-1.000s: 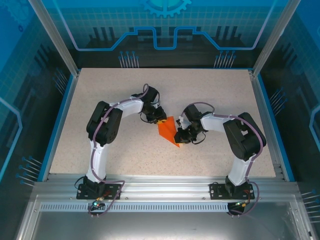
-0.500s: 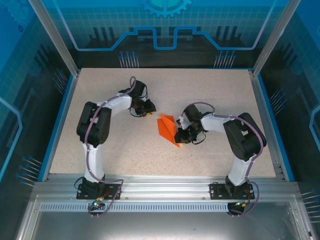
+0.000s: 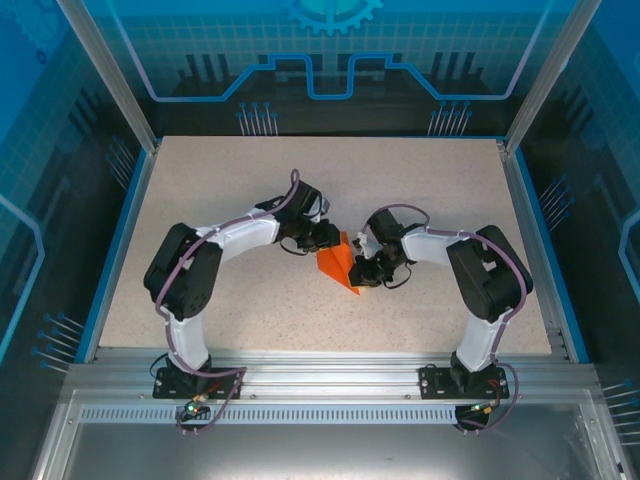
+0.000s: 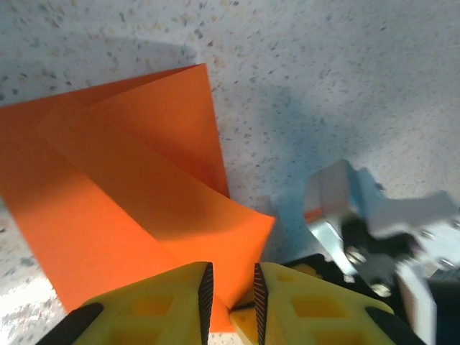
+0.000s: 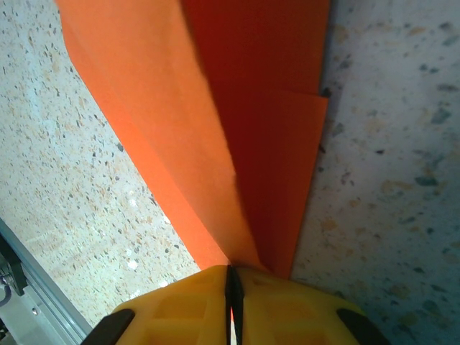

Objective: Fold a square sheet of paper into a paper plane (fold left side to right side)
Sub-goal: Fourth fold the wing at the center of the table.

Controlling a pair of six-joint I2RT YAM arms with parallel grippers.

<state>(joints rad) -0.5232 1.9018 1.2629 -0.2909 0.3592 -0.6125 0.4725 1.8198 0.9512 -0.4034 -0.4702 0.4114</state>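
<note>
While clamped in right pincer (image 5: 231, 287) | orange paper (image 5: 237, 108): creased, pointed | table (image 3: 420, 190): speckled

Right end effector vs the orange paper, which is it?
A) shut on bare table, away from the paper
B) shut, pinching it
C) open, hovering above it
B: in the right wrist view the right end effector has its jaws pressed together, and the orange paper runs straight into the seam between them.

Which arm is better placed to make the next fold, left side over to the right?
Left. The left fingers hover part open above the orange paper on their own side, ready to carry it over. The right fingers are clamped on the opposite side, likely anchoring it.
</note>
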